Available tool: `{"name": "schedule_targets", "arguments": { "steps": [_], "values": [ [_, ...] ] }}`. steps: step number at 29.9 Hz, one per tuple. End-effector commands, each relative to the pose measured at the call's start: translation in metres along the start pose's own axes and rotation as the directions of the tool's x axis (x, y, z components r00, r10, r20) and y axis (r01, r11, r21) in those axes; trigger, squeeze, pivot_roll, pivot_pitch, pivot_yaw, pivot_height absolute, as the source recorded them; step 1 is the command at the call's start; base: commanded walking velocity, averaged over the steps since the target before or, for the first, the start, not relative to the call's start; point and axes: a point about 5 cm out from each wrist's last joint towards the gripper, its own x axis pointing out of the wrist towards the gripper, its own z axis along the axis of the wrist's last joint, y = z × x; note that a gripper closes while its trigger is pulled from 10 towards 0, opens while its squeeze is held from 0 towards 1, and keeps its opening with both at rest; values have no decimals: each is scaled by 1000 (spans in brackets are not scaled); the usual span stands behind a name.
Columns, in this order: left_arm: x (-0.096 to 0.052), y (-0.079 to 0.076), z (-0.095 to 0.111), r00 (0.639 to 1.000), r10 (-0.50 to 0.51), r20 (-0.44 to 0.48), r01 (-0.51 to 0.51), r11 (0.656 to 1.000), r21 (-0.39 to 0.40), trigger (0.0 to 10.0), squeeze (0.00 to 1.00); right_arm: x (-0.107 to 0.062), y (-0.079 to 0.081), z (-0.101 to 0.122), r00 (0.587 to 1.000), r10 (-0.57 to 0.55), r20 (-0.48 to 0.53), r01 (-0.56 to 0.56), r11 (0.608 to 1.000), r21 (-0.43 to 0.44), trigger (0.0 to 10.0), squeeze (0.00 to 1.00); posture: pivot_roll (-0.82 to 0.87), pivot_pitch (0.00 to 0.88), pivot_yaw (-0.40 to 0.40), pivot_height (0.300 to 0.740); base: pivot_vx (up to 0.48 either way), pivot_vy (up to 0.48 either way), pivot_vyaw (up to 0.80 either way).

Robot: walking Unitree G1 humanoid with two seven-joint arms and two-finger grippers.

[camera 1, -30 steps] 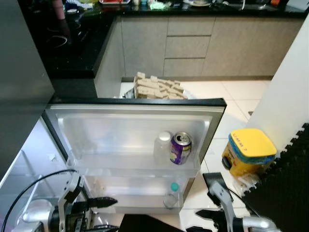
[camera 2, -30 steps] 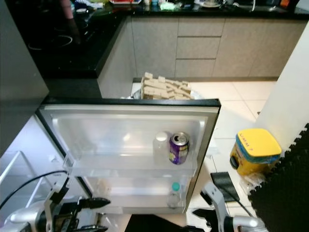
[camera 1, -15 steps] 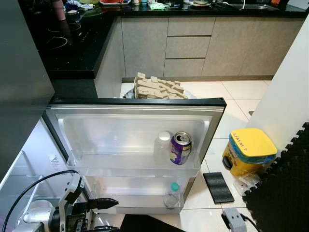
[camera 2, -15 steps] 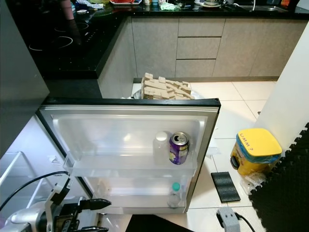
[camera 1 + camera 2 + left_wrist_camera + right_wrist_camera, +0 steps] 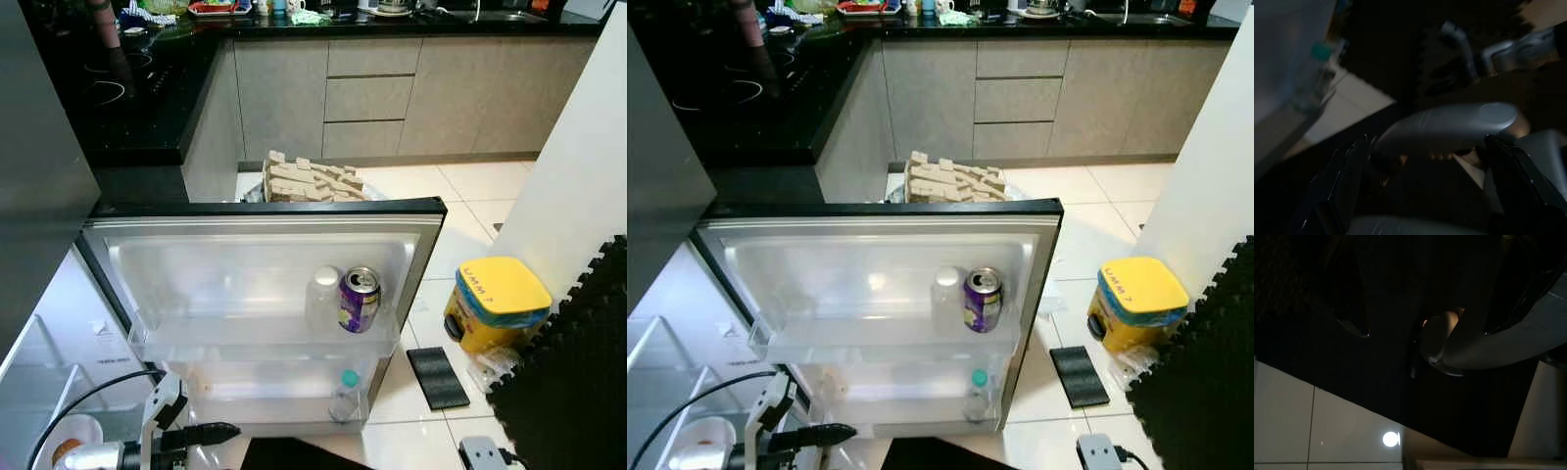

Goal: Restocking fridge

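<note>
Fridge door (image 5: 265,211) hangs open, purple can (image 5: 359,300) on its upper shelf beside a white bottle (image 5: 323,297). Left gripper (image 5: 211,431) sits low below the door, fingers look pressed together. Right gripper (image 5: 1425,308) spread, in near-total darkness.

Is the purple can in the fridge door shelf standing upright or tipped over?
Upright. The purple can stands on its base in the upper door shelf, silver top facing up, beside a white-capped bottle.
</note>
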Motion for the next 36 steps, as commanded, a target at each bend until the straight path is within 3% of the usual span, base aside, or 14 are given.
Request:
{"name": "schedule_targets", "arguments": {
  "steps": [1, 6, 9, 10, 14, 15, 16, 17, 21, 22, 24, 29, 32, 36],
  "values": [
    [6, 0, -11, 999, 21, -28, -22, 999, -27, 10000, 0, 1, 2, -2, 1000, -9, -3, 9, 1000, 4, 10000, 0, 32, 0, 1, 740, 0, 0, 0],
    [11, 8, -38, 977, 171, -129, -184, 978, -93, 10000, 0, 1, 3, -7, 999, -37, -23, 37, 999, -17, 10000, 0, 33, 0, 3, 740, 0, 0, 0],
    [16, 12, -55, 936, 290, -201, -318, 940, -122, 10000, 0, 1, 4, -8, 999, -46, -28, 45, 999, -18, 10000, 0, 33, 0, 5, 740, 0, 0, 0],
    [16, 12, -55, 936, 290, -201, -318, 940, -122, 10000, 0, 1, 4, -8, 999, -46, -28, 45, 999, -18, 10000, 0, 33, 0, 5, 740, 0, 0, 0],
    [23, 10, -73, 889, 377, -260, -428, 886, -178, 10000, 0, 2, 5, -8, 998, -55, -30, 54, 998, -13, 10000, 0, 34, 0, 4, 740, 0, 0, 0],
    [26, 10, -83, 850, 435, -296, -502, 839, -210, 10000, 0, 2, 6, -8, 998, -57, -30, 57, 998, -14, 10000, 0, 34, 0, 2, 740, 0, 0, 0],
    [26, 10, -83, 850, 435, -296, -502, 839, -210, 10000, 0, 2, 6, -8, 998, -57, -30, 57, 998, -14, 10000, 0, 34, 0, 2, 740, 0, 0, 0],
    [28, 9, -92, 796, 501, -341, -582, 787, -203, 10000, 0, 3, 7, -8, 998, -60, -35, 60, 998, -17, 10000, 0, 38, 0, -1, 740, 0, 0, 0],
    [27, 8, -102, 720, 575, -389, -672, 717, -185, 10000, 0, 3, 7, -9, 997, -72, -41, 72, 997, -7, 10000, 0, 40, 0, -3, 740, 0, 0, 0],
    [27, 8, -102, 720, 575, -389, -672, 717, -185, 10000, 0, 3, 7, -9, 997, -72, -41, 72, 997, -7, 10000, 0, 40, 0, -3, 740, 0, 0, 0],
    [25, 8, -108, 651, 629, -424, -745, 636, -200, 10000, 0, 3, 7, -9, 995, -85, -44, 85, 996, 5, 10000, 0, 44, 0, -5, 740, 0, 0, 0],
    [28, 0, -122, 553, 674, -489, -820, 543, -180, 10000, 0, 4, 8, -11, 992, -108, -65, 109, 994, 4, 10000, 0, 58, 0, -19, 740, 0, 0, 0],
    [31, -1, -124, 521, 686, -508, -838, 524, -152, 10000, 0, 4, 9, -12, 991, -111, -70, 111, 994, 3, 10000, 0, 58, 0, -19, 740, 0, 0, 0],
    [37, -1, -123, 519, 698, -493, -845, 505, -174, 10000, 0, 5, 11, -12, 992, -104, -77, 103, 995, -9, 10000, 0, 65, 0, -27, 740, 0, 0, 0]
  ]
}}
